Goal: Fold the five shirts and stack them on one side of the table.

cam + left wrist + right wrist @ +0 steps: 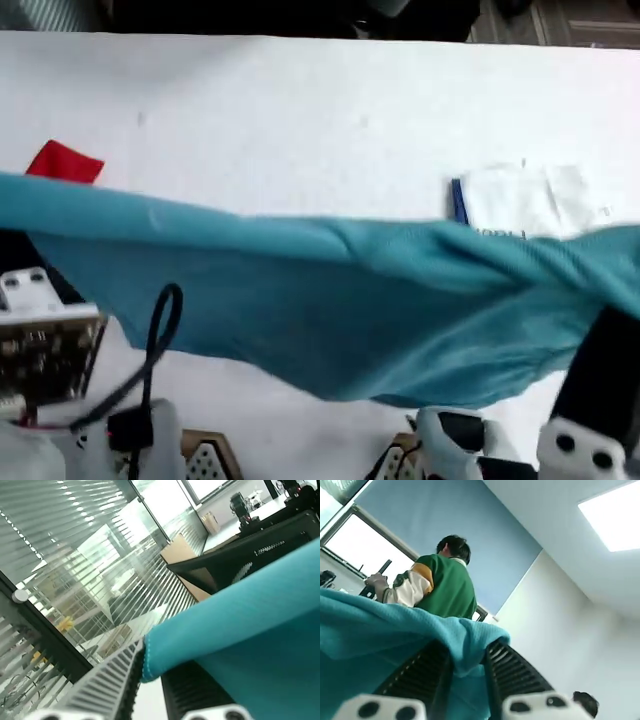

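Wrist views: left gripper (152, 667) and right gripper (466, 656) jaws clench teal shirt (330, 320), stretched over the counter (300, 110); high view adds folded white shirt (525, 200) and red cloth (65, 162) beyond it.

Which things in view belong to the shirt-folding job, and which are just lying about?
Job:
teal shirt, held up over the table
red cloth, likely a shirt
folded white garment with blue edge

Neither, on the left arm:
black cable
circuit board
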You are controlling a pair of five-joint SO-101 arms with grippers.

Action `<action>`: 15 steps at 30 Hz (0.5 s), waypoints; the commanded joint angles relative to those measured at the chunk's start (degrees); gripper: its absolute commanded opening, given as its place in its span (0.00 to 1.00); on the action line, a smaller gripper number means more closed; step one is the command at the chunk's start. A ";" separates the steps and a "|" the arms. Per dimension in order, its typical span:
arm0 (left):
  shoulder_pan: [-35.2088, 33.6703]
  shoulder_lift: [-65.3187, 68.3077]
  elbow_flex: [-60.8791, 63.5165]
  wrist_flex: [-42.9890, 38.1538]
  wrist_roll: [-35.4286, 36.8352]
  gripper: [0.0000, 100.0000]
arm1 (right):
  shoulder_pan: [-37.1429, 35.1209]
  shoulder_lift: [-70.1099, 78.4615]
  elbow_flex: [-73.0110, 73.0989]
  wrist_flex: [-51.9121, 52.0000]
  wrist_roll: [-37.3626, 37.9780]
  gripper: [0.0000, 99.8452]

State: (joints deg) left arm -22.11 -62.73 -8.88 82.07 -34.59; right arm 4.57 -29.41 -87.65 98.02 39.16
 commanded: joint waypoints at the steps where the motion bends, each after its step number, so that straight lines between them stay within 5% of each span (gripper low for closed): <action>1: -0.57 -1.98 2.29 1.14 -0.35 0.02 | 0.66 -1.36 5.36 0.40 0.53 0.02; 15: -0.66 -13.76 34.64 -10.55 -0.62 0.02 | 0.40 -19.38 65.67 -4.97 0.09 0.02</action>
State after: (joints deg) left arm -22.11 -76.09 19.34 75.47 -34.86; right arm 4.57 -47.96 -36.04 97.05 39.16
